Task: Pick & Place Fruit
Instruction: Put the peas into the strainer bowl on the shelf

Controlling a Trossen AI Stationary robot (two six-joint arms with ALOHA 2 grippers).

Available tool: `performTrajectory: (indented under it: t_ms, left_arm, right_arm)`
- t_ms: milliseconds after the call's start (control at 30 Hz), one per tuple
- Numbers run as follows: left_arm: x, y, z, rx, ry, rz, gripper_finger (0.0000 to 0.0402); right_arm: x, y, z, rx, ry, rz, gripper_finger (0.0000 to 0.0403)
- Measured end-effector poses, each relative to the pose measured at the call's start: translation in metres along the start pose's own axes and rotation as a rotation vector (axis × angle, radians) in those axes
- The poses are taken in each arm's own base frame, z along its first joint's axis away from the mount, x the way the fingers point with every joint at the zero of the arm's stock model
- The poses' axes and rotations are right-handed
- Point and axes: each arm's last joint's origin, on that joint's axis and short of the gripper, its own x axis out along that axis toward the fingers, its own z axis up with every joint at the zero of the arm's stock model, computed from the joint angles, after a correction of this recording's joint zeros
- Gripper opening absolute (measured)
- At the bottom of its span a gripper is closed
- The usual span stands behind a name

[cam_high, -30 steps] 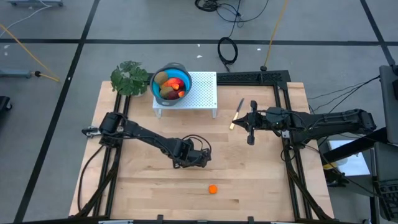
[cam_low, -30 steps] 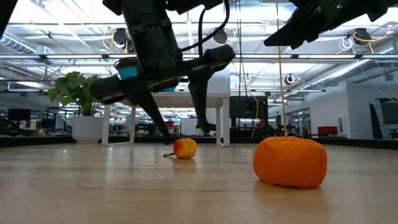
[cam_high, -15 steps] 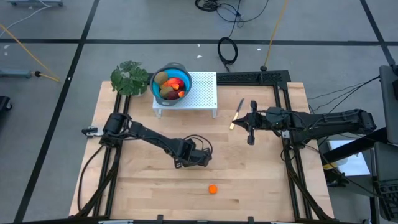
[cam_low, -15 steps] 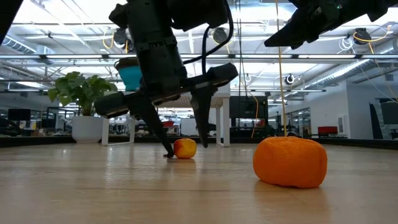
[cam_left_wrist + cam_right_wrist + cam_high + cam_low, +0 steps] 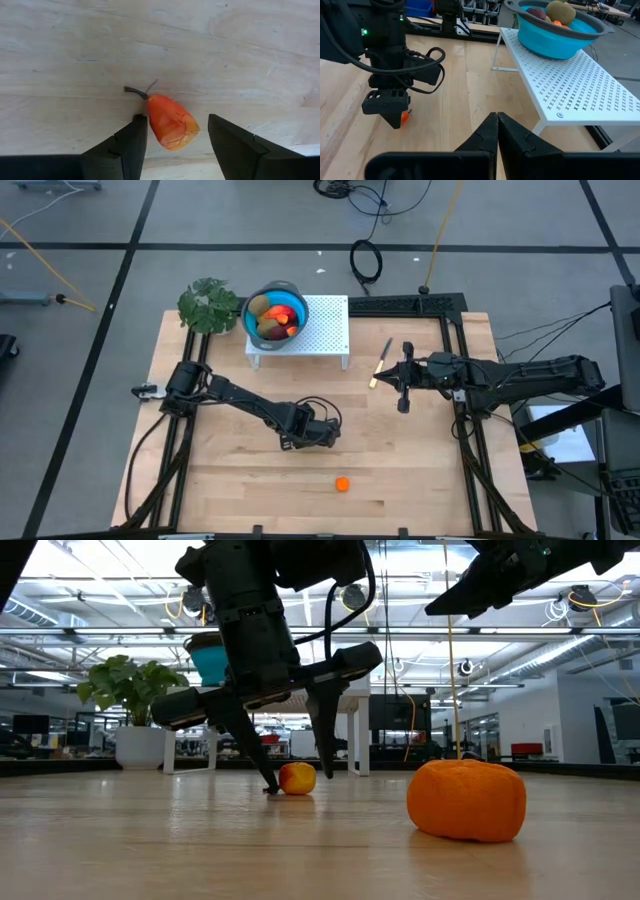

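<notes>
A small orange-red fruit (image 5: 171,122) with a dark stem lies on its side on the wooden table (image 5: 230,480). My left gripper (image 5: 176,137) points down over it, open, with one finger on each side; it also shows in the low view (image 5: 297,778). An orange ball (image 5: 342,484) sits nearer the table's front edge. More fruit lies in the blue bowl (image 5: 275,310) on the white perforated stand (image 5: 322,330). My right gripper (image 5: 497,125) is shut and held above the table at the right (image 5: 403,402). My left gripper comes from above with its fingertips down at the table, one finger (image 5: 132,137) right beside the fruit's stem end (image 5: 152,107) and the other a little way off its other side. I cannot tell whether the near finger touches the fruit.
A pale-handled knife (image 5: 381,363) lies right of the stand. A green plant (image 5: 210,305) stands at the far left corner. Black frame rails (image 5: 462,410) run along the table's right side. Bare wood lies around the orange ball (image 5: 467,800).
My left gripper has sunk toward the table, still open, so that its fingers now stand on either side of the orange-red fruit. The fruit has stayed where it was.
</notes>
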Motion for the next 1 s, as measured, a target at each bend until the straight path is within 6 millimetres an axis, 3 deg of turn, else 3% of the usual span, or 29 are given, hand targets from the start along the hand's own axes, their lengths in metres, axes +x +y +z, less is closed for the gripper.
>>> performTrajectory:
  t_ms: [367,733,833,1000]
  left_arm:
    - [0.000,0.000,0.000,0.018,0.000,0.000,0.0205]
    - [-0.001,-0.001,0.000,0.061,0.002,-0.008,0.0113]
    - [-0.009,-0.003,0.000,0.141,-0.017,-0.037,0.0107]
    - [-0.041,-0.013,-0.005,0.385,-0.129,-0.212,0.0105]
  right_arm:
    - [0.000,0.000,0.000,-0.001,0.000,0.000,0.0004]
    - [0.000,0.000,0.000,-0.001,0.000,0.000,0.0004]
    - [0.000,0.000,0.000,-0.001,0.000,0.000,0.0004]
    - [0.000,0.000,0.000,-0.001,0.004,0.000,0.0004]
